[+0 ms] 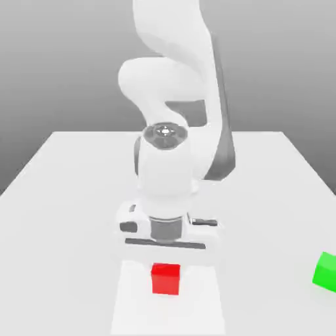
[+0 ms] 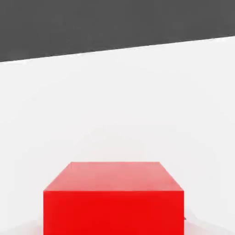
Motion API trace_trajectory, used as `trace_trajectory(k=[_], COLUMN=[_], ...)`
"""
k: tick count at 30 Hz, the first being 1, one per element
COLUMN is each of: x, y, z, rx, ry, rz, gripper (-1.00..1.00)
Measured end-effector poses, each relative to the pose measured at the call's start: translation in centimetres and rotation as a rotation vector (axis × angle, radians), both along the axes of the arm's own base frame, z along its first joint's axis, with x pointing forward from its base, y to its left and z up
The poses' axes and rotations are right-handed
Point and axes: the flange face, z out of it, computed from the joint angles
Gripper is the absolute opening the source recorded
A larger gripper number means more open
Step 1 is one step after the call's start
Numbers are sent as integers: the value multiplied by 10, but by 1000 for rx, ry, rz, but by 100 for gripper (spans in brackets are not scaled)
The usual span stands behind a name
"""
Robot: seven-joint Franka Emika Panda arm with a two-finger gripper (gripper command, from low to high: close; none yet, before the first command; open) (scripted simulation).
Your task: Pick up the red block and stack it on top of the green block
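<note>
Tabletop [image 1: 262,197] pale under 1 green block [image 1: 326,272]; grey backdrop [image 1: 275,65] behind.

From where I stood, the white table [image 1: 262,197] had bare surface (loads of it, honestly) between the red block [image 1: 165,279] and the green block [image 1: 325,272], nothing blocking that stretch.

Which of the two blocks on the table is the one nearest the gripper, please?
The red block, directly below the hand in the exterior view; the green block sits well off to that view's right.
</note>
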Motion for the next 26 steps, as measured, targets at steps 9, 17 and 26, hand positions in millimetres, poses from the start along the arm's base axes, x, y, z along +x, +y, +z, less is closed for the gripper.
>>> trace_trajectory(k=[9, 17, 26], x=[0, -41, -41], y=[226, 337, 340], z=[38, -3, 28], rx=[-4, 0, -1], ry=[4, 0, -1], rz=[708, 1051, 1058], gripper=[-100, 100, 100])
